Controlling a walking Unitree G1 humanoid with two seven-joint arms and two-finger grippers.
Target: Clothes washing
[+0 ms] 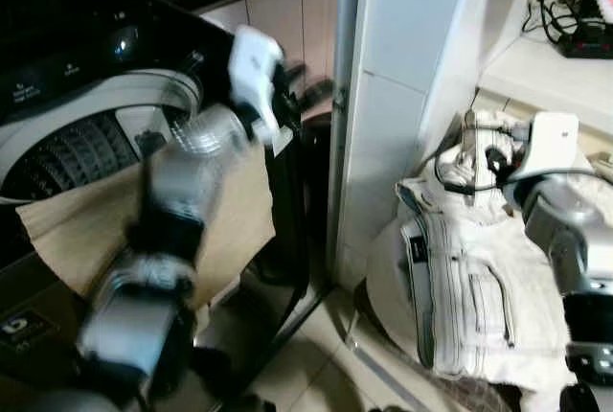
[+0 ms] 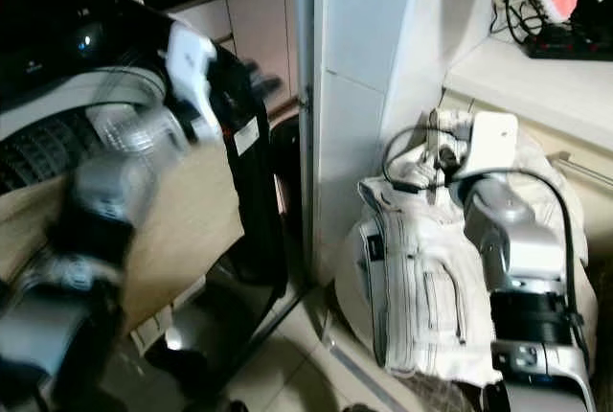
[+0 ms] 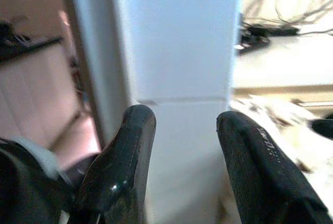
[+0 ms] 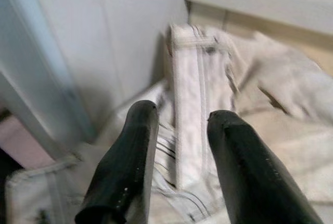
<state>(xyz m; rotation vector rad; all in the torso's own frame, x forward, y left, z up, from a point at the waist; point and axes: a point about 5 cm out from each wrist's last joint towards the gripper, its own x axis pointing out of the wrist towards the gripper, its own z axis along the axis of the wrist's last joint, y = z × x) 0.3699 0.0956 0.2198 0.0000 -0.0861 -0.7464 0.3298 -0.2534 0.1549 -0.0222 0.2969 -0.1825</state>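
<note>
One white garment (image 1: 469, 287) heaped beside a white pillar (image 1: 402, 96); one stiff brown sheet by washer rim (image 1: 57, 134). Left gripper (image 3: 182, 146) spread, empty; right gripper (image 4: 177, 151) spread above the garment.

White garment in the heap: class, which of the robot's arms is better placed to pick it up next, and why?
Right. The right gripper hovers, fingers open, directly over the white garment. The left gripper is up beside the washing machine, facing the white pillar.

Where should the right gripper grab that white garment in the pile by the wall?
Probably the raised folded seam band of the white garment, coming from above: the right gripper is open with its fingers astride that ridge. It stands proud of the pile, so a pinch should catch it.
</note>
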